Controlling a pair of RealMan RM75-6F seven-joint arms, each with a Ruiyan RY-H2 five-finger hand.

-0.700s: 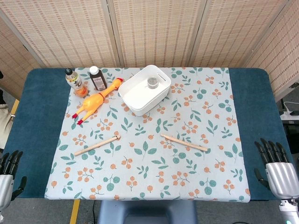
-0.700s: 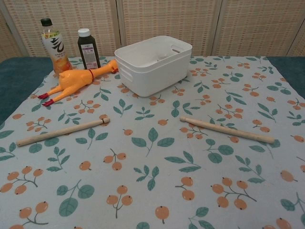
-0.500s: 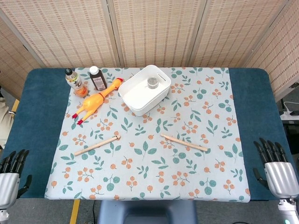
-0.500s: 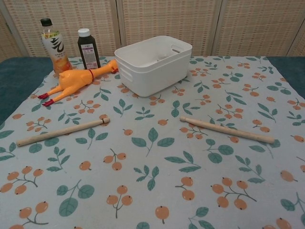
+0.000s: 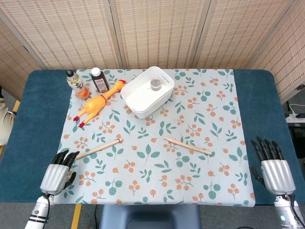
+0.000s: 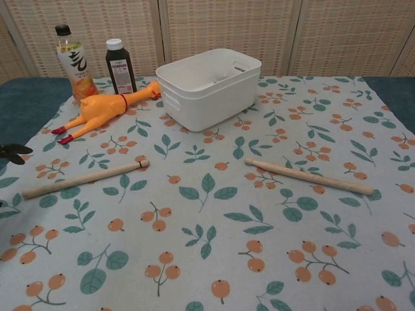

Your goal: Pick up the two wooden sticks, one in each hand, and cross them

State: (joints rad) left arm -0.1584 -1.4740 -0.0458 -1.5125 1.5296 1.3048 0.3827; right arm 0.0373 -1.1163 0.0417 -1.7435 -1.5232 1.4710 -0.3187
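The left hand (image 5: 58,172) hovers at the near left corner of the leaf-print cloth (image 5: 157,191), fingers extended and slightly apart, holding nothing; its dark fingertips sit just beside the near end of the left wooden stick (image 5: 99,149) without visibly touching it. In the chest view only dark fingertips of this hand (image 6: 13,153) show at the left edge. The right hand (image 5: 270,167) hovers over the blue counter (image 5: 259,109) at the near right edge, fingers spread, holding nothing, well apart from the right wooden stick (image 5: 188,146). Both sticks lie flat on the cloth, separated by a gap: the left one angles up toward the centre, and the right one angles down toward the right. Behind them a white bin (image 5: 147,91) stands near the cloth's middle rear, with a small round grey object (image 5: 156,84) inside. To its left lies a rubber chicken (image 5: 97,102), and behind that stand a dark bottle (image 5: 99,80) and a drink bottle (image 5: 75,82).
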